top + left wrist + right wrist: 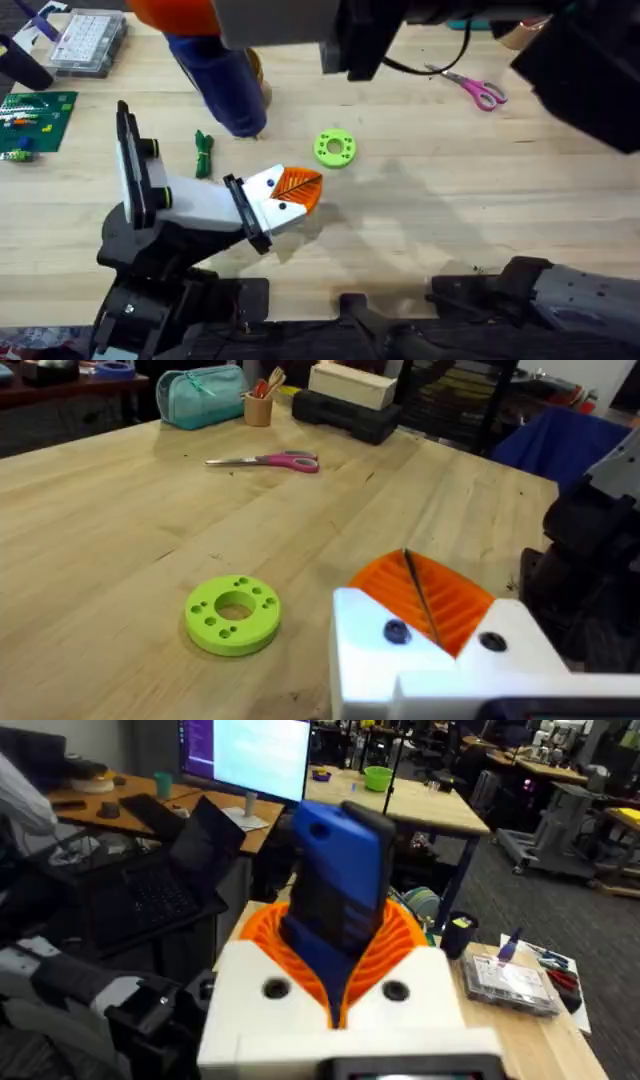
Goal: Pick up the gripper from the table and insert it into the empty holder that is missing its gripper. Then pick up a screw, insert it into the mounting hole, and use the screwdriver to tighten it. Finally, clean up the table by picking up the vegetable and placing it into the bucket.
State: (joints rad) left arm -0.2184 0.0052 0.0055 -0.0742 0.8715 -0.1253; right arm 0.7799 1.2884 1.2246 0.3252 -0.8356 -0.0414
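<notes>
Blue and cylindrical, the electric screwdriver [335, 905] is clamped between the right gripper's [335, 970] orange ribbed pads, above the white-bodied holder [195, 205]. Its white claw gripper [285, 195] is already seated. The bit should be lowered squarely onto the mounting screw.

Bucket [255, 75] mostly hidden behind the blurred blue screwdriver [220, 75], its upper end cut off.
</notes>
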